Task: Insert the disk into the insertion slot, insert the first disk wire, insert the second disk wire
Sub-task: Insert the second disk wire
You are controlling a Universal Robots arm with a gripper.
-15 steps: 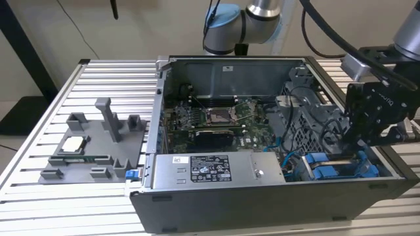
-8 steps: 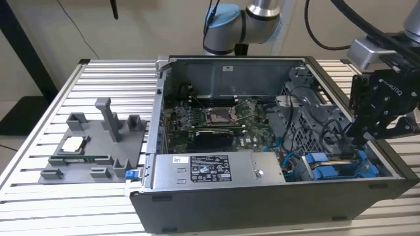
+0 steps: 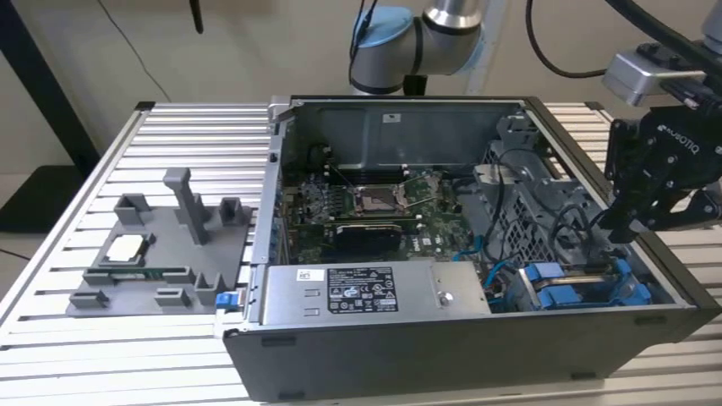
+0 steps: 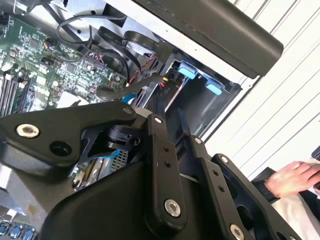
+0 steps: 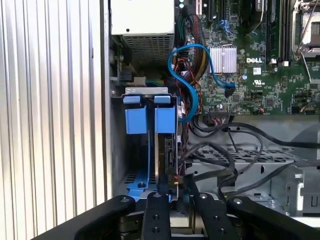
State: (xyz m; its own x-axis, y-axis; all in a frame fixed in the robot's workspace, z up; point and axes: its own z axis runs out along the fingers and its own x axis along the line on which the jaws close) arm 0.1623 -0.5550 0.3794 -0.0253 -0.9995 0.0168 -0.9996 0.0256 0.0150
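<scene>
Gripper: the black two-finger gripper [image 3: 623,230] reaches down into the open computer case [image 3: 451,359] on the exterior view's right. Its fingertips are drawn close together and appear to pinch a small dark wire connector [image 5: 173,183] just above the drive bay.
Disk: the disk [image 5: 166,142] stands on edge inside the insertion slot [image 5: 145,91], with its blue carrier tab at the bay's mouth. It looks already seated, with another blue carrier [image 5: 135,120] just beside it.
Disk handling: probably stiff, dense for its size, and sensitive to knocks. The blue carrier's sides look like the safest hold, rather than the labelled face.
Wire handling: the cable is likely limp and the plug small and rigid. The plug body is the place to hold it, gripped squarely, because it could twist in a pinch.
Exterior view: shows the whole layout. A grey fixture tray [image 3: 158,262] sits on the slatted worktop [image 3: 192,135] beside the case, and a silver power-supply box [image 3: 361,288] lies inside the case.
First wrist view: looks straight into the bay, where a blue data cable [image 5: 192,85] loops next to the motherboard [image 5: 260,85].
Second wrist view: shows a person's hand [image 4: 292,180] beyond the case.
</scene>
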